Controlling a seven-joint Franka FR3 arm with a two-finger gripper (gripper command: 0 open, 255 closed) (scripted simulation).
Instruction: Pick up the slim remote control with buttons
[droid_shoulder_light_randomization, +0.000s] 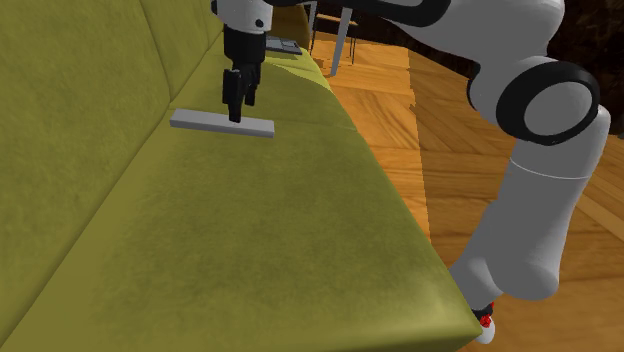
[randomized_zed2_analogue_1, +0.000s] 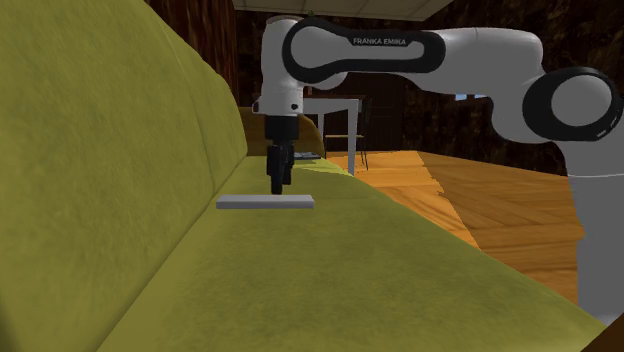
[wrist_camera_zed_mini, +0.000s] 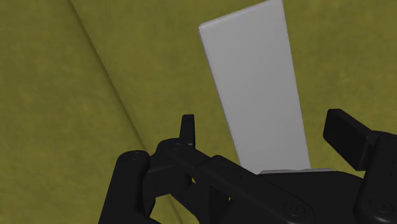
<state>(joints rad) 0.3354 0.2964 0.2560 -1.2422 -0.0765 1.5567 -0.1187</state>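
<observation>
Grey, plain, with no buttons drawn: slim remote control (droid_shoulder_light_randomization: 222, 123), flat on the olive-green sofa seat (droid_shoulder_light_randomization: 250, 230), not far from the crease below the backrest (droid_shoulder_light_randomization: 70, 110). Directly over it, pointing straight down: black gripper (droid_shoulder_light_randomization: 238, 112) on the white arm (droid_shoulder_light_randomization: 540, 170).

From the wrist view: fingers (wrist_camera_zed_mini: 186, 130) spread wide, one on either side of the grey slab across its narrow width, a strip of olive cushion showing between each finger and the nearer long edge. Parted, then, and clasping nothing.

Step in hand, by judgement: the end of the approach, just ahead of the grasp. Hard to tell from the two side views how low the tips stand, whether level with the remote's thin edge or just over its top face; probably very near.

Next move, most likely: down the last bit if needed, centred across the width, an even squeeze on the two long edges, then straight up. Worth minding: a thin body lying low on a soft cushion, with little edge to catch.
</observation>
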